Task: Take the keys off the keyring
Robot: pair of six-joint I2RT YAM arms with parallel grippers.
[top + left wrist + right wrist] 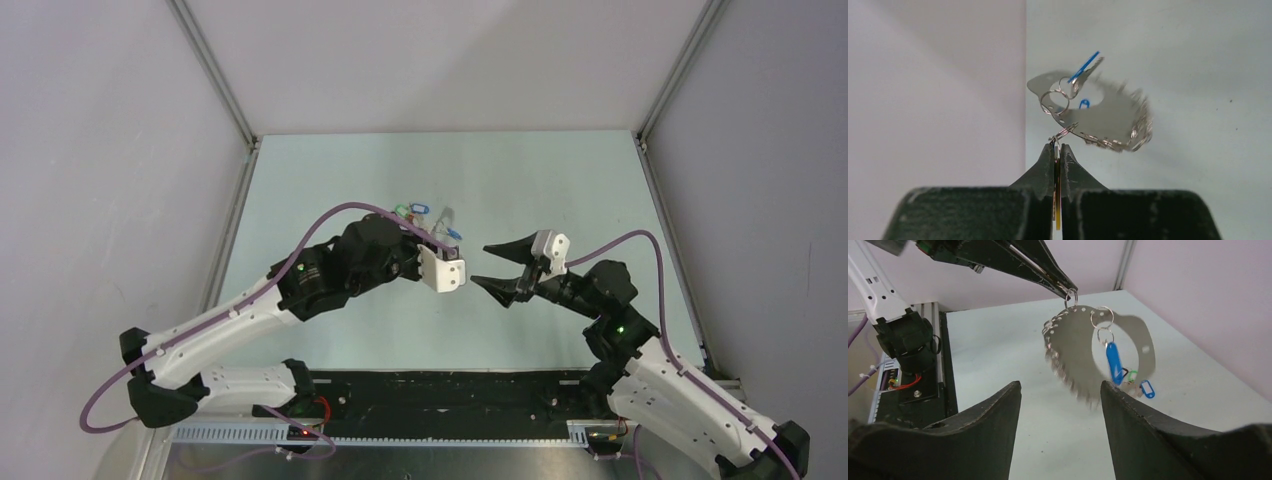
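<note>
Left pincer (1058,148) clamps the keyring (1073,355) aloft, one blue key (1113,362) dangling; right pincer (1060,386) gapes wide

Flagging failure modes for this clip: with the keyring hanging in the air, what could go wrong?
The left tool pinches only one small ring at the edge of the keyring, so it could slip free. The keyring looks motion-blurred, probably swinging, so the open right tool may miss the blue-tagged key.

Place: you're looking into a lab robot cell.
Enclosure: plain grey panels (100,150) set in aluminium posts (212,70).
Bench: pale table (540,180), with a slotted cable duct (400,432) along your edge.
</note>
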